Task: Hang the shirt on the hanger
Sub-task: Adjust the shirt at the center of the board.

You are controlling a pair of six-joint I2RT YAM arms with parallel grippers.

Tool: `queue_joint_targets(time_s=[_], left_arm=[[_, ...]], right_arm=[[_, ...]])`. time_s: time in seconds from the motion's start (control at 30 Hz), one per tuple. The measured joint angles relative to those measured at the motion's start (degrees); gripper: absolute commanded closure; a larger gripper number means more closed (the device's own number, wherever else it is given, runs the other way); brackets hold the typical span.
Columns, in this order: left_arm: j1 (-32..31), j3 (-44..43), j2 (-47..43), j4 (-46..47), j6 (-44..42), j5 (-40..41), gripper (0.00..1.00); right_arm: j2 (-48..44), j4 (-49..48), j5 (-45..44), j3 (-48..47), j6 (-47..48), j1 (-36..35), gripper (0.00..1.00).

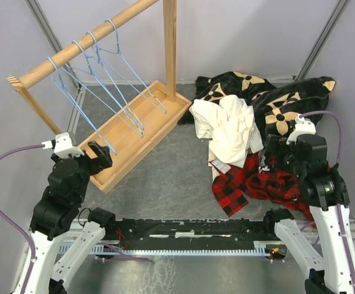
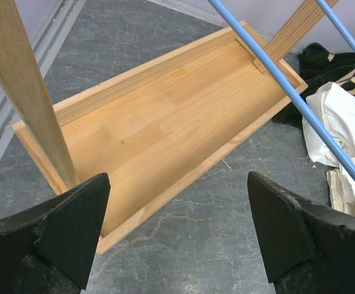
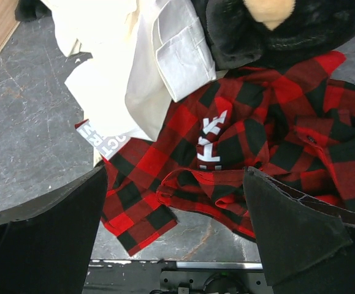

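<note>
Hanging from the round wooden rail (image 1: 85,43), the thin light-blue wire hanger (image 1: 82,106) (image 2: 287,87) is seen with its lower corner just beside the left gripper (image 1: 100,153) (image 2: 177,184), whose jaws are spread wide with nothing between them. The cream-white button-up shirt (image 1: 226,128) (image 3: 134,73) is found crumpled on the grey table (image 1: 177,165), partly over the red-and-black plaid garment (image 1: 251,184) (image 3: 257,135) and against the black blanket with tan flowers (image 1: 275,98). The right gripper (image 1: 268,153) (image 3: 174,177) is held gaping too, empty, over the plaid, with the shirt just to its left.

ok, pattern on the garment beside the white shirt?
Red-and-black plaid; the garment shows best in the right wrist view.
</note>
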State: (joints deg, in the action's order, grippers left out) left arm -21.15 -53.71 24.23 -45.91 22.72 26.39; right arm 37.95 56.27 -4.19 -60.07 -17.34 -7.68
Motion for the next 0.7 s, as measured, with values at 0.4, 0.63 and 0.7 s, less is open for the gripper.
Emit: queue_joint_targets(time_s=[0.4, 0.63, 0.7], left_arm=[[0.0, 1.1, 0.0, -0.7, 3.2, 0.6, 0.02], [-0.2, 2.7, -0.2, -0.7, 4.8, 0.7, 0.04], [-0.2, 2.7, -0.2, -0.7, 5.0, 0.8, 0.04]], right_arm=[[12.0, 3.8, 6.3, -6.1, 0.8, 0.3, 0.06], [20.0, 3.8, 4.6, -9.3, 1.1, -0.3, 0.08], [21.8, 2.9, 3.7, -9.3, 0.7, -1.3, 0.06]])
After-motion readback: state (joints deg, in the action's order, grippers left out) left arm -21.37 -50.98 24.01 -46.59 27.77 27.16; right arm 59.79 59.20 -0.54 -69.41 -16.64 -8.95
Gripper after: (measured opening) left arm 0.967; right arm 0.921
